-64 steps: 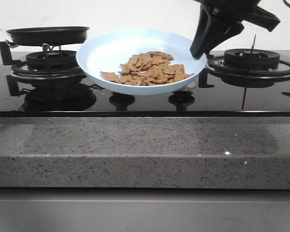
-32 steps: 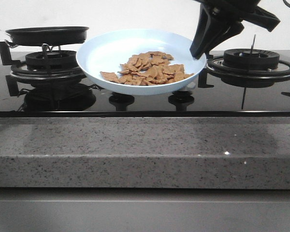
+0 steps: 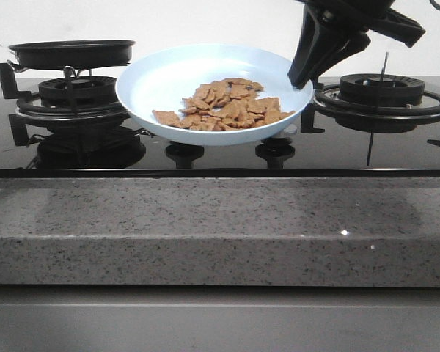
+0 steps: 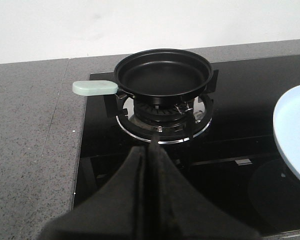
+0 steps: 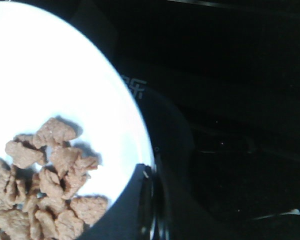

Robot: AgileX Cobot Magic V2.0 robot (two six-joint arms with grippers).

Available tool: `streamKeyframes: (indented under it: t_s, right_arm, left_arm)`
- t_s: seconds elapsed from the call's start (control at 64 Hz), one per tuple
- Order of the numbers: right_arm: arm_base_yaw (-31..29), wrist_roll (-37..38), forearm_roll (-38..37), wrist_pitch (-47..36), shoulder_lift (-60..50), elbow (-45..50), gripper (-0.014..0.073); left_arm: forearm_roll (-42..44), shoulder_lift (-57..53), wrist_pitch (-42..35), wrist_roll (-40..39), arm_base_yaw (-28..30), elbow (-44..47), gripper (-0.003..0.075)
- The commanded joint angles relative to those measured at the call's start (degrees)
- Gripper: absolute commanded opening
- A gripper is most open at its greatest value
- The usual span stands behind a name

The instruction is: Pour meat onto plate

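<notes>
The pale blue plate hangs tilted above the black hob, between the two burners. The meat, a heap of small orange-brown pieces, lies on its lower front right part. My right gripper is shut on the plate's right rim and holds it up. In the right wrist view the fingers pinch the rim of the plate beside the meat. My left gripper is shut and empty, held up in front of the left burner. The plate's edge shows at the side there.
A black frying pan with a pale green handle sits empty on the left burner. The right burner stands behind my right gripper. A speckled grey stone counter edge runs along the front of the hob.
</notes>
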Motion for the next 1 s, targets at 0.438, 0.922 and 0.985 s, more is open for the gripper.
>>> streamKeyframes:
  t_s: [0.438, 0.922, 0.985]
  right_arm:
    - [-8.51, 1.02, 7.55, 11.88, 10.93, -28.30, -0.0059]
    - [-8.73, 1.02, 7.22, 16.95, 25.01, -40.31, -0.0050]
    - [-8.73, 1.02, 7.16, 16.95, 25.01, -40.31, -0.0030]
  left_arm:
    - [-0.32, -0.04, -6.41, -0.44, -0.45, -1.51, -0.0020]
    - [-0.32, -0.04, -6.41, -0.44, -0.45, -1.51, -0.0020]
    - [-0.32, -0.04, -6.41, -0.44, -0.45, -1.51, -0.0020]
